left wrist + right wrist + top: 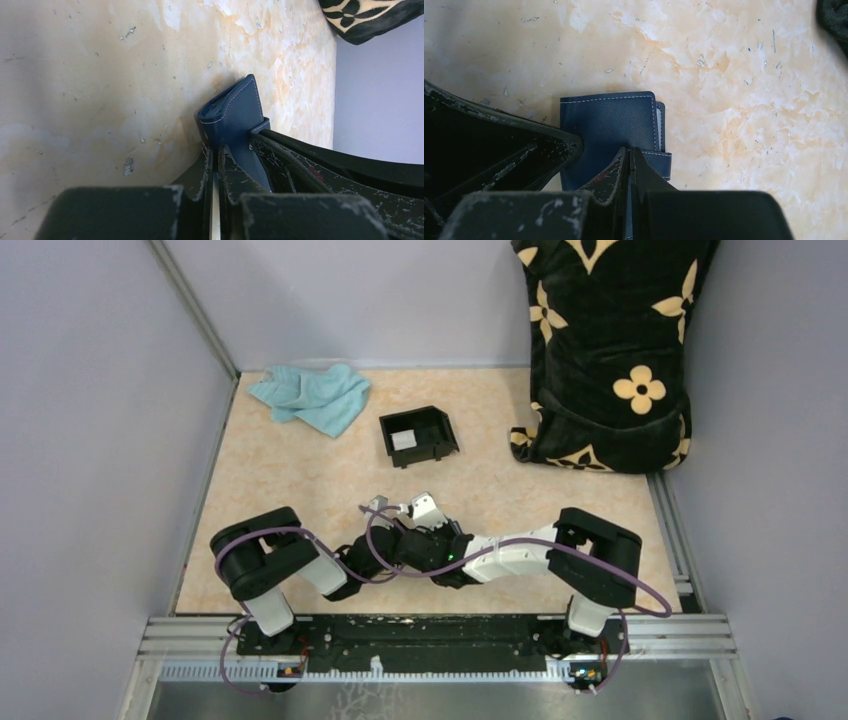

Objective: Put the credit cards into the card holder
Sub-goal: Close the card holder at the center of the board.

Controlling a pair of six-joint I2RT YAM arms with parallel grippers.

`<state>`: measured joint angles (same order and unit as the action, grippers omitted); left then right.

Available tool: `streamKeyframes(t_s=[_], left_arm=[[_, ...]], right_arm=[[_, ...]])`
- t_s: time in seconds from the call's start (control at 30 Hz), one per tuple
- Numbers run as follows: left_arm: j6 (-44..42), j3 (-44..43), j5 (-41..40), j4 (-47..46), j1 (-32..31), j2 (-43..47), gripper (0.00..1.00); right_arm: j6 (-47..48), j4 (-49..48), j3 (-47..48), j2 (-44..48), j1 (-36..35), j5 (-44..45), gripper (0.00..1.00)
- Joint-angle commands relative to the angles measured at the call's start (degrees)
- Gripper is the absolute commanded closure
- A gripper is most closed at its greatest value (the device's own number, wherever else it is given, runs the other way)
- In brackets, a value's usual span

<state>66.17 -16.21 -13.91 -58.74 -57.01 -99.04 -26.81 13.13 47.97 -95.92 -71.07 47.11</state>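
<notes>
**Card holder caught between two closed grippers**

We found the card holder [609,120] directly under and just ahead of the right gripper [629,150], its navy face filling the space beyond the fingertips. That gripper's fingers [604,180] were pressed together. A thin blue line of leather showed in the seam between them, so we read it as pinching one layer of the card holder. The closing tab [659,159] came out just to the right of those fingertips, and a pale edge ran along the holder's right side.

Seen from the left wrist, the card holder stood on edge, tilted, on the table [75,75], immediately ahead of the left gripper [215,150]. The left fingers [197,175] were nearly pressed together, with only a thin pale slit between them, and their tips met the holder's lower corner. We could not tell whether they nipped the leather or merely touched it, nor what the pale slit was. The right gripper's finger lay just to the right of the left one, against the holder's tab side.

From above, the two wrists met and hid the card holder. Well ahead of both grippers sat a black box [440,430] with a pale grey-white card [404,439] inside. A blue cloth [312,397] lay beyond them to the left, and a black flowered bag [610,350] beyond to the right.
</notes>
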Motion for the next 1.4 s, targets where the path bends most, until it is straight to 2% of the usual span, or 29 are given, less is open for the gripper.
streamKeyframes(t_s=[0.0,0.23,0.57,0.9,1.1,1.37], left_arm=[[-1.8,1.0,1.5,11.1,-1.1,-1.1,1.00],[-1.9,0.9,1.1,12.0,-1.1,-0.3,1.00],[-2.0,-0.5,1.0,15.5,-1.3,0.7,1.00],[-1.4,-1.5,-1.1,19.2,-2.5,3.3,0.99],[-2.3,-2.3,-1.1,20.8,-2.6,4.7,0.94],[-3.3,-3.2,-0.8,22.2,-3.1,6.2,0.78]], right_arm=[[-6.7,1.6,-3.2,-4.5,-2.1,-12.7,0.99],[-11.8,1.8,-4.9,-4.9,-3.6,-13.1,0.99],[-21.0,3.5,-10.1,-1.9,-6.0,-9.1,0.99],[-13.5,4.9,-8.0,9.1,-2.7,-3.2,0.99],[-11.6,6.6,-6.7,11.2,-1.3,-2.9,0.99],[-12.4,5.5,-7.8,10.6,-1.3,-4.2,0.99]])
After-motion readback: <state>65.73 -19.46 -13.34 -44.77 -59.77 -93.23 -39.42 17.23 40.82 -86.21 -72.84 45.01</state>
